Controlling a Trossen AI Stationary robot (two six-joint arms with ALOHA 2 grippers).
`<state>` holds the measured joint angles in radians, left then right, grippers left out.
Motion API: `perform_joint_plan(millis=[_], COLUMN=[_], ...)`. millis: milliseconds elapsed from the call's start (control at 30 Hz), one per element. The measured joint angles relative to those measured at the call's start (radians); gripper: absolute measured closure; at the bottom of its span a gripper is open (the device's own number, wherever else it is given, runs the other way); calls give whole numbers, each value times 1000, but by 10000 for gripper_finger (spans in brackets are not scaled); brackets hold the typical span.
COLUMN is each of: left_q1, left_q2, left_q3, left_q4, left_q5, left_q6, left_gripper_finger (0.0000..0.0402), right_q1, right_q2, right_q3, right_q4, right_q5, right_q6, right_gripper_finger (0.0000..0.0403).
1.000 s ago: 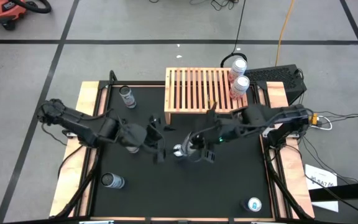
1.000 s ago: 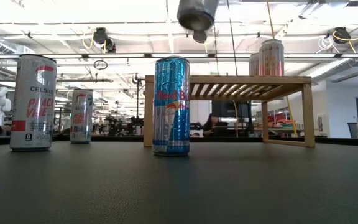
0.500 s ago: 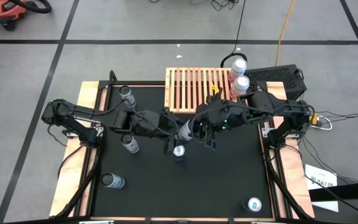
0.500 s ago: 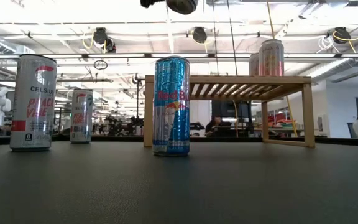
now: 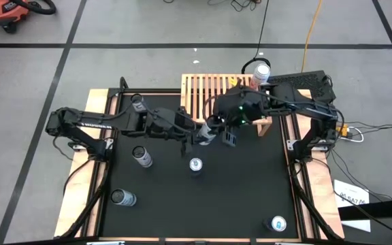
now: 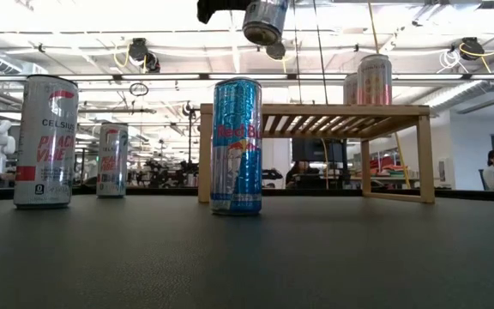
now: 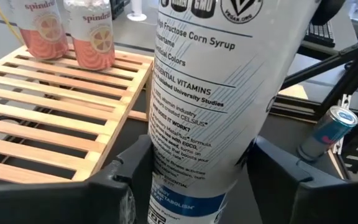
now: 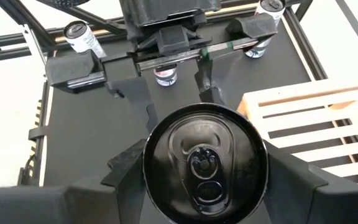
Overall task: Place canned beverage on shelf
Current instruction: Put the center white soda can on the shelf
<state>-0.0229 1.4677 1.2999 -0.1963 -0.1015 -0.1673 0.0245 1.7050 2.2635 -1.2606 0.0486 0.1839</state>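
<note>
- left fingers [image 7: 124, 180] now pinch the lower end of the white Celsius can [image 7: 210, 118], one on each side and both look pressed onto it. A second ago they were spread wide, so that squeeze is the new bit
- right gripper [image 8: 205, 171] is clamped around the same can just under its rim. The lid faces the right wrist camera and the tab is unpopped, so it's sealed and nothing can slosh out
- so both arms have the one can at once, up in the air and tilted. Looks to me like a mid-air handover, and I'd guess the right lets go next
- both arms and the can have also drifted off the middle of the tabletop [image 5: 250, 197] towards the shelf [image 5: 196, 95]. The can now hangs at the shelf's front edge, not on the slats yet
- the shelf already carries two Spindrift cans [image 7: 92, 34] side by side in its far right corner. The rest of the slats I can see are bare, so there's room
- on the tabletop a Red Bull can [image 5: 196, 165] stands upright just in front of the grippers
- a second Celsius can [image 5: 141, 156] stands to the left, and three more cans are spread around the tabletop's edges
</note>
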Motion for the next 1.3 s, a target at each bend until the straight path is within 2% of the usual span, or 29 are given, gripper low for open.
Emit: perform_joint_plan(millis=[100,367,500,667,933,1033,1167,1300], left_q1=[8,11,10,15,52,69,87,102], left_q2=[0,0,0,1,1,1,1,3], left_q3=[0,0,0,0,0,0,0,0], left_q4=[1,40,38,33,32,36,89,170], left_q5=[3,-27,-30,-31,-21,-10,-26,-54], left_q6=[-6,28,99,118,159,166,159,155], left_gripper_finger=[181,66,44,67,173,173,173,164], right_q1=[-25,-49,-58,-74,-98,-105,-120,-134], right_q2=[0,-1,-1,-1,-1,-1,-2,-12], right_q3=[0,-1,-1,-1,-1,-1,0,0], right_q4=[5,94,113,106,100,107,154,166], right_q5=[-29,-89,-131,-133,-127,-124,-108,7], right_q6=[-26,-61,-66,-70,-78,-78,-36,-27], right_gripper_finger=[170,170,170,170,166,145,97,62])
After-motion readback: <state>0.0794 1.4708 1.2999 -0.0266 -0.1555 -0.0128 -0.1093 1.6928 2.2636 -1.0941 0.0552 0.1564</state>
